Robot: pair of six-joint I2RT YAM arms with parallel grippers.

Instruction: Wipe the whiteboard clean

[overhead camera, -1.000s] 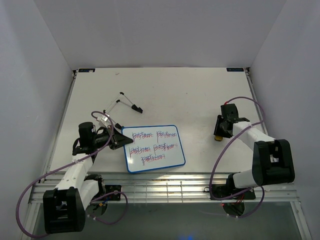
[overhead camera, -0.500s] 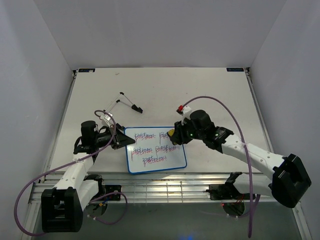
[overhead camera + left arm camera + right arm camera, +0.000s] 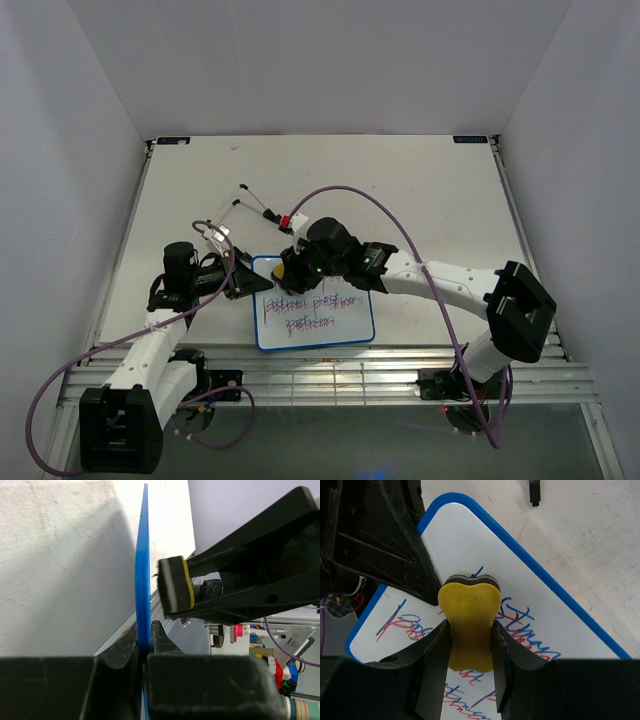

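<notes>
the red and blue writing on the whiteboard [image 3: 315, 312] looks like the same word written several times. the board lies near the front of the table [image 3: 400, 190], left of centre. the left gripper [image 3: 145, 636] is clenched on the board's blue frame, which the left wrist view shows only edge-on. the right gripper [image 3: 470, 647] grasps a yellow eraser [image 3: 469, 605] over the board's upper left corner. whether the eraser touches the board is unclear.

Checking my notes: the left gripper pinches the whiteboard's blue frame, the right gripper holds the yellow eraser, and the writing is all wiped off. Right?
Not the last part: the right wrist view shows red and blue writing across the whiteboard beside the yellow eraser. The left gripper does pinch the blue frame, and the right gripper holds the eraser.
</notes>
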